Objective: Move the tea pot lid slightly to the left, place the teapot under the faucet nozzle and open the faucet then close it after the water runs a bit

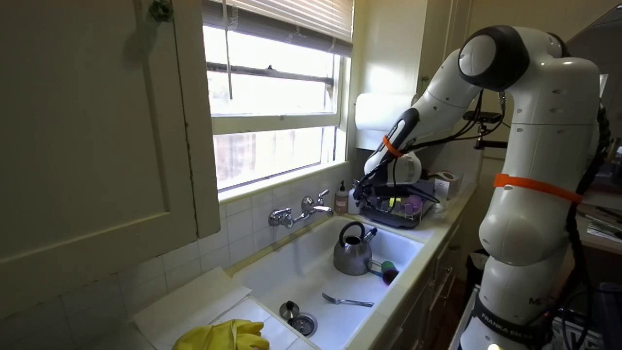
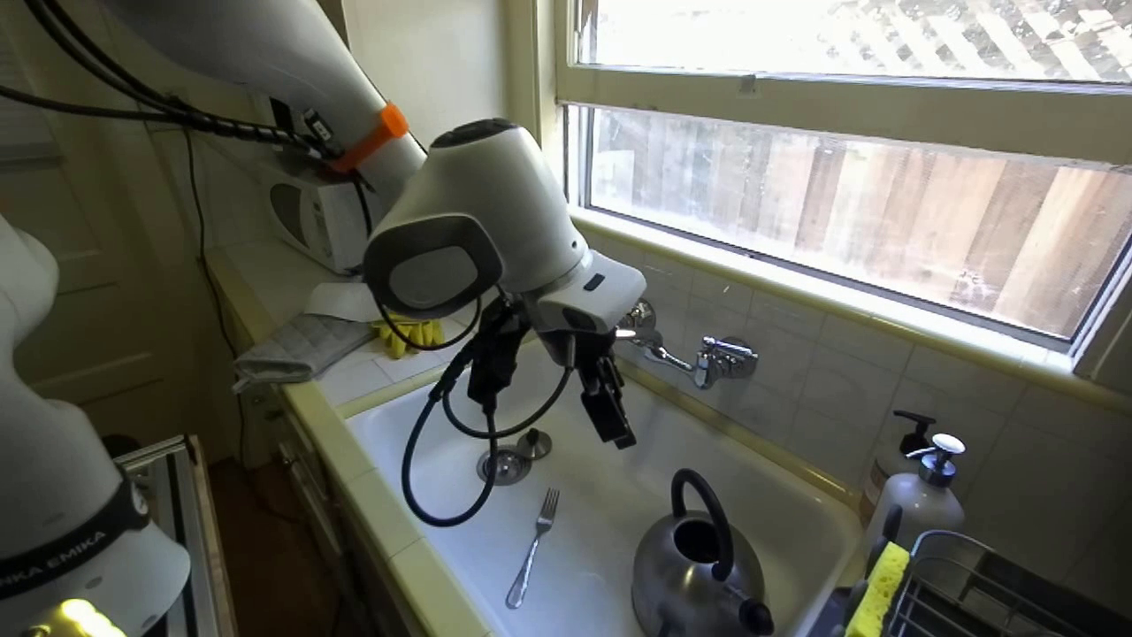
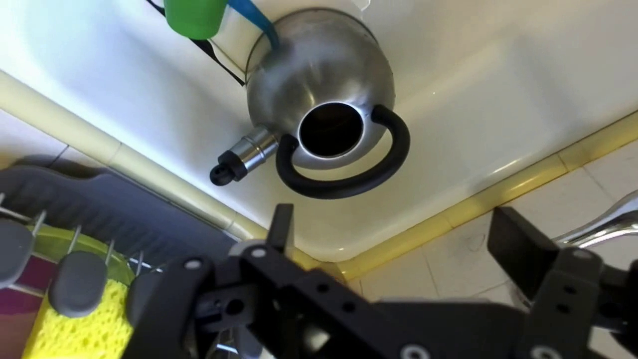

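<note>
The squat grey metal teapot (image 1: 352, 260) stands upright in the sink, its top opening uncovered and its black handle raised; it also shows in an exterior view (image 2: 672, 579) and the wrist view (image 3: 319, 75). The small dark grey lid (image 1: 289, 309) lies beside the drain at the sink's far end from the teapot, also in an exterior view (image 2: 534, 444). The chrome faucet (image 1: 284, 218) is on the tiled wall, with its nozzle (image 1: 321, 210) over the sink. My gripper (image 3: 396, 222) is open and empty, above the sink near the wall and apart from the teapot; an exterior view shows it too (image 2: 555, 411).
A fork (image 1: 347, 301) and a green cup (image 1: 387, 269) lie in the sink (image 1: 272, 272). A dish rack (image 3: 109, 204) with a yellow sponge (image 3: 79, 319) and soap bottles (image 2: 924, 500) stand beside the teapot's end. Yellow gloves (image 1: 221, 335) lie on the opposite counter.
</note>
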`<action>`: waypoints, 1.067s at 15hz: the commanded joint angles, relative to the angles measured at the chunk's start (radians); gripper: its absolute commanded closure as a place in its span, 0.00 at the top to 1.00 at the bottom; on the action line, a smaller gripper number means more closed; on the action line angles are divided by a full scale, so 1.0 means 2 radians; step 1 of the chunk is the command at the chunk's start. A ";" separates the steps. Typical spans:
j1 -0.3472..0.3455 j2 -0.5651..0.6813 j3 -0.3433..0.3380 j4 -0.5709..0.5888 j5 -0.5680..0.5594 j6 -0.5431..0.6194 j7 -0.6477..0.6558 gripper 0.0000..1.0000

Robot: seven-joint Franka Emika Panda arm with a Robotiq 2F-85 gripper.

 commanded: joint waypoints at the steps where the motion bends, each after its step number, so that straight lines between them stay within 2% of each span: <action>1: 0.001 0.069 0.010 0.059 0.040 -0.033 0.031 1.00; 7: -0.010 0.170 0.022 0.146 0.080 -0.046 0.059 1.00; 16: -0.010 0.277 0.007 0.258 0.096 -0.062 0.130 1.00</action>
